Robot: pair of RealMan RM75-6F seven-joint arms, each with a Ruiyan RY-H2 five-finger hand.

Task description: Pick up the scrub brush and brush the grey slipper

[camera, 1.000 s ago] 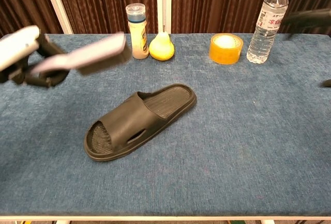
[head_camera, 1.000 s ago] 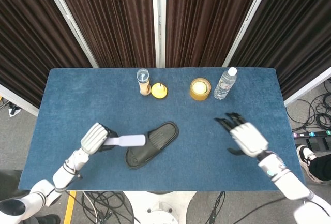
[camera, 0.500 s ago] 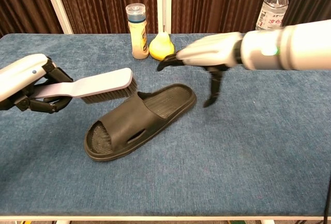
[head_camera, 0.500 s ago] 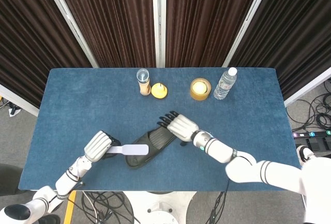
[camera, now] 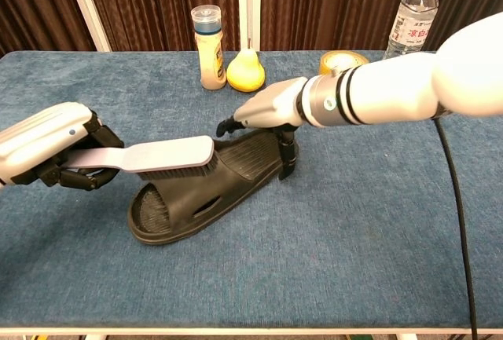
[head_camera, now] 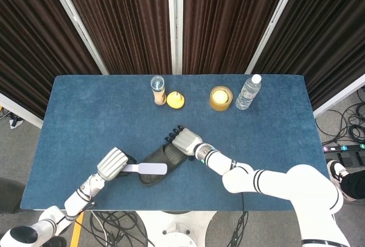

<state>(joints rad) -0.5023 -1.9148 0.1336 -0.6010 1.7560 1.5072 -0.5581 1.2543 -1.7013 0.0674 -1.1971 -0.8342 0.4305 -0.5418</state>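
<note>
The dark grey slipper [camera: 208, 191] [head_camera: 162, 161] lies diagonally on the blue table, toe toward the front left. My left hand [camera: 47, 148] [head_camera: 112, 164] grips the handle of a white scrub brush [camera: 169, 157] [head_camera: 149, 169], whose bristles rest on the slipper's strap. My right hand [camera: 263, 116] [head_camera: 182, 141] rests on the slipper's heel end, its fingers spread over the heel and its thumb down along the right edge.
Along the back of the table stand a capped yellow bottle [camera: 207, 36], a yellow pear-shaped object [camera: 246, 71], a roll of yellow tape [camera: 338, 60] and a water bottle [camera: 411, 16]. The table's front edge [camera: 251, 326] is near the slipper.
My right hand swept in from the right and came down on the slipper's heel. The left hand lowered the brush from mid-air onto the strap.
</note>
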